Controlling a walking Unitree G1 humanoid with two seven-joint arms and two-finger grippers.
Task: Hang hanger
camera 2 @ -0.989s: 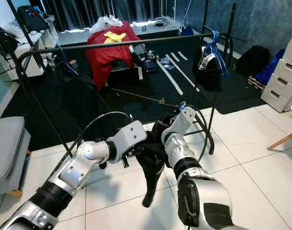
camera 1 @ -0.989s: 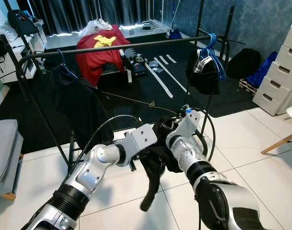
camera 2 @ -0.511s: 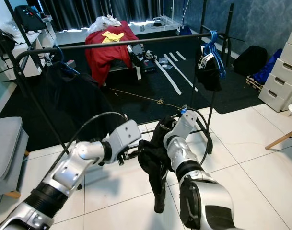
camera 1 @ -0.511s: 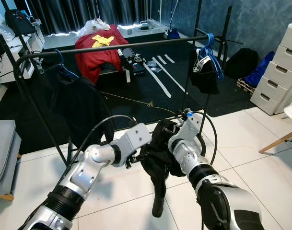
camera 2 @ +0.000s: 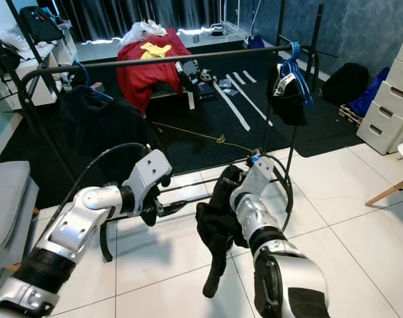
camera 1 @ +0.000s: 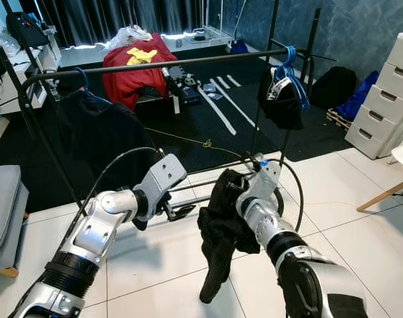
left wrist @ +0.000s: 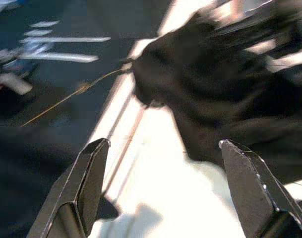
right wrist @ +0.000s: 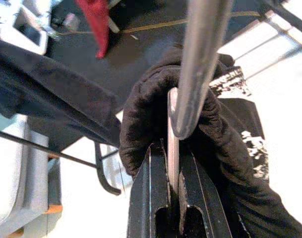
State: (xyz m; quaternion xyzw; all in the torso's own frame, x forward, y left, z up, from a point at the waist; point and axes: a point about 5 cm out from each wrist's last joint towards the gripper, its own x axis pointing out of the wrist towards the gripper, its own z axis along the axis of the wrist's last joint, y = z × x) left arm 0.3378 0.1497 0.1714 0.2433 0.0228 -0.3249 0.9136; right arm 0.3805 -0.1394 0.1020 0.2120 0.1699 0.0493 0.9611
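A black garment [camera 1: 221, 225] droops from my right gripper [right wrist: 171, 146], which is shut on the silver hanger [right wrist: 198, 64] wrapped in the cloth. They are low in front of the black clothes rail [camera 1: 161, 64]. My left gripper [left wrist: 161, 144] is open and stands left of the garment, apart from it; the same left gripper [camera 1: 177, 212] is above the white tiles. On the rail, a dark garment [camera 1: 95, 132] hangs at the left, and blue hangers [camera 1: 291, 61] with another black item [camera 1: 280, 103] hang at the right end.
A red cloth [camera 1: 138, 66] lies over a stand behind the rail. White drawers [camera 1: 386, 106] stand at the right, a grey seat [camera 1: 2, 212] at the left, a wooden leg [camera 1: 386, 195] at the far right. The rail's foot bars [camera 1: 201, 185] cross the floor near both grippers.
My left gripper has drawn back to the left, away from the black garment, and now stands open. The garment hangs from the right gripper alone, a little lower and further right.
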